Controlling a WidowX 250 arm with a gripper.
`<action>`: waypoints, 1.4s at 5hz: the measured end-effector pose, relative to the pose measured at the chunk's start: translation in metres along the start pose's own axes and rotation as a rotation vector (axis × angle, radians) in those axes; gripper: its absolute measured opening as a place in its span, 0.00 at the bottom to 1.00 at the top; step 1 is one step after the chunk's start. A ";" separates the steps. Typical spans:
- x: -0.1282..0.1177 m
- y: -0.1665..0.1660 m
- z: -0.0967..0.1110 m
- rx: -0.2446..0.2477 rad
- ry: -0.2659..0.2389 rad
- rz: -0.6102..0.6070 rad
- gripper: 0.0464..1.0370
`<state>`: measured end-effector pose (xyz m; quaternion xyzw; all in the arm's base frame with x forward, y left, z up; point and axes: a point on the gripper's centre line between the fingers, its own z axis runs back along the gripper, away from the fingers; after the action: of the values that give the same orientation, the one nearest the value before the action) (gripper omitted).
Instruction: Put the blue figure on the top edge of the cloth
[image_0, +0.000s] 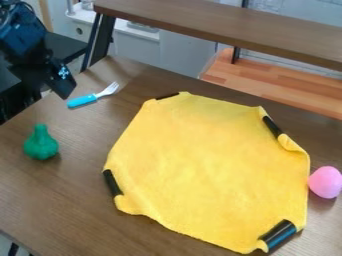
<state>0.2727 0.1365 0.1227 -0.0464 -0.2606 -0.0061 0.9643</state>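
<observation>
Blue-handled fork (92, 96), presumably the "figure", lies off the cloth (207, 160) near the tabletop's (47, 200) upper-left edge — pick and place both left — can't tell whether end effector (61, 86) is open.

Here's the brown wooden table (63, 195), and a yellow cloth (207, 165) is spreading across its middle and right, edges curling around four dark pieces (112, 183). Up at the far left, a blue-handled fork (83, 101) is lying with its tines pointing away from the near edge. Below it, a green gourd-shaped toy (41, 145) is standing narrow end up, while a pink egg-shaped object (326, 182) is sitting just beside the cloth's right edge.
</observation>
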 end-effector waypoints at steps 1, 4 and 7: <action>-0.004 0.000 -0.006 -0.012 0.022 0.013 0.96; 0.060 0.060 -0.053 0.017 0.061 -0.128 0.96; 0.050 0.094 -0.099 -0.069 0.088 -0.279 0.96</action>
<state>0.3687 0.2213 0.0547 -0.0426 -0.2215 -0.1513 0.9624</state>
